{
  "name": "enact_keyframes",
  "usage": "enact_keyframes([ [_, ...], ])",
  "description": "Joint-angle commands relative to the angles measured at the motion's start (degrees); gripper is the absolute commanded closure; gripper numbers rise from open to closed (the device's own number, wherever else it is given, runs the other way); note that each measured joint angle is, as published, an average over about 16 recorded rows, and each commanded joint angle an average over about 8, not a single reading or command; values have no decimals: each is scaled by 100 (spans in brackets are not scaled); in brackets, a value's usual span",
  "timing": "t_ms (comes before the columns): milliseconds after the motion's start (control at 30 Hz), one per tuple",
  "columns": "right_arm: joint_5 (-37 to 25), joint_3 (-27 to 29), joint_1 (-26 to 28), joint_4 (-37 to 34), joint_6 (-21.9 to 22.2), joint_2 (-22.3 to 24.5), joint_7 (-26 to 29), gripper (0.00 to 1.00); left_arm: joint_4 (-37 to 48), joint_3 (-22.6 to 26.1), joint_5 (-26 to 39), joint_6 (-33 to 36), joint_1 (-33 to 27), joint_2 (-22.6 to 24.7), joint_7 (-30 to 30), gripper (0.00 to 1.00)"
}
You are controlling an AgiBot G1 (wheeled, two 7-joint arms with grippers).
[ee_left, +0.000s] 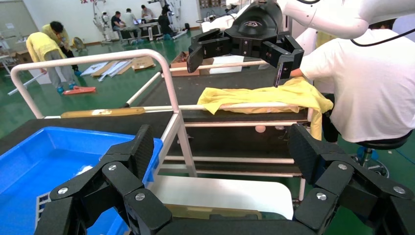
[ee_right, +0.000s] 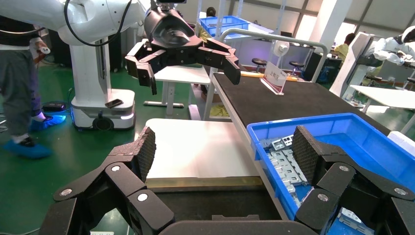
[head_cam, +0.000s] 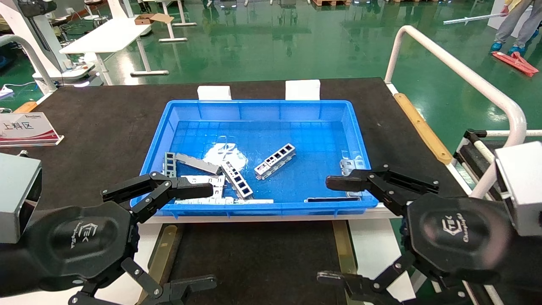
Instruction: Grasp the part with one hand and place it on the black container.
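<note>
A silver ladder-like part (head_cam: pixel 275 161) lies slanted in the middle of the blue bin (head_cam: pixel 262 111). Two similar bars (head_cam: pixel 237 180) (head_cam: pixel 170 164) lie nearer the bin's left side. The black container (head_cam: pixel 254 258) sits just in front of the bin, with brass strips (head_cam: pixel 165 254) along its sides. My left gripper (head_cam: pixel 211 235) hovers open and empty over the container's left edge, one finger above the bin's front rim. The right gripper (head_cam: pixel 324 230) is open and empty at the container's right edge. In the right wrist view the container floor (ee_right: pixel 215 203) lies below my open right gripper (ee_right: pixel 222 152).
Flat grey slotted plates (head_cam: pixel 220 199) line the bin's near wall (ee_right: pixel 286 164). A white rail (head_cam: pixel 457 72) runs along the table's right side. A sign stand (head_cam: pixel 25 129) sits on the black mat at left. White panels (ee_right: pixel 195 147) flank the container.
</note>
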Motion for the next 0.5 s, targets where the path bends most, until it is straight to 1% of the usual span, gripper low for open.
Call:
enact_keyframes([
  [33,0,0,0,0,0,0,0,0,0,0,0,0,0,0,0,0],
  [500,0,0,0,0,0,0,0,0,0,0,0,0,0,0,0,0],
])
